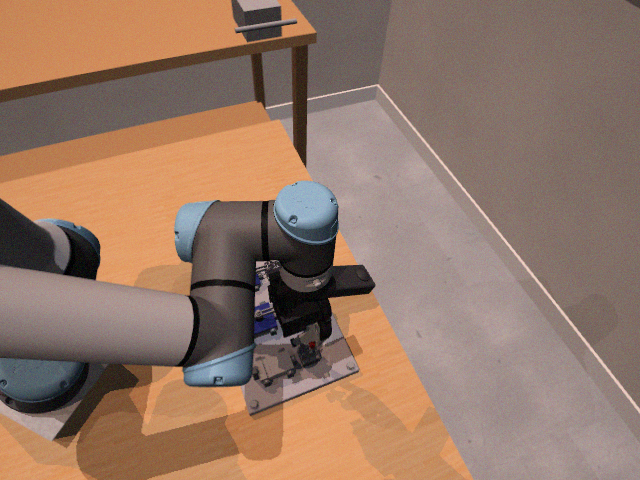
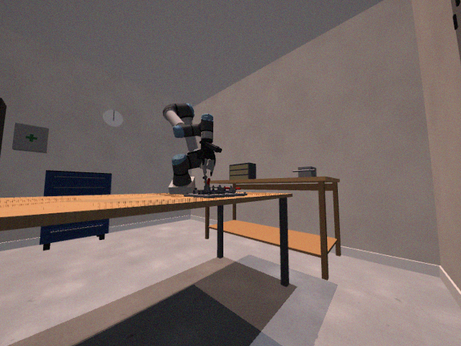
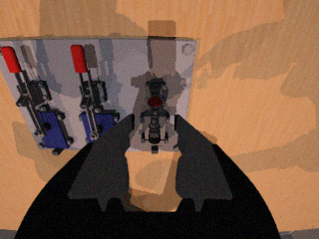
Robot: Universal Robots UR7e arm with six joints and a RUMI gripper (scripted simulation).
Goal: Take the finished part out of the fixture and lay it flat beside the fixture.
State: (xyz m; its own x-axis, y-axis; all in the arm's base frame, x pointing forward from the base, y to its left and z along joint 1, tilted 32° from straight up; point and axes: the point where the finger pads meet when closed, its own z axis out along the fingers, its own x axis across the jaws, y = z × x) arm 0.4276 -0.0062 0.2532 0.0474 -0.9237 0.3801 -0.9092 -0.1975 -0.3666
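Note:
The grey fixture plate [image 1: 345, 357] [image 2: 215, 194] [image 3: 125, 55] lies near the right edge of the wooden table [image 1: 129, 170]. Two blue blanks [image 3: 50, 128] [image 3: 102, 124] sit under toggle clamps whose red handles [image 3: 11, 59] [image 3: 78, 55] lie flat. At the third station the clamp's red handle [image 3: 156, 101] [image 1: 311, 343] stands up, seen end-on. My gripper [image 3: 155, 116] [image 1: 310, 341] [image 2: 207, 171] hangs just above this station. Its fingers are partly open on either side of the clamp and hold nothing. The slotted part itself I cannot make out among the grey clamp parts.
The table's right edge runs close beside the fixture, with the floor [image 1: 465, 284] beyond. A second table [image 2: 279, 181] behind carries a grey box with a bar handle [image 1: 256, 15] [image 2: 305, 171] and a drawer unit [image 2: 242, 170]. My arm's base [image 1: 31, 382] stands left of the fixture.

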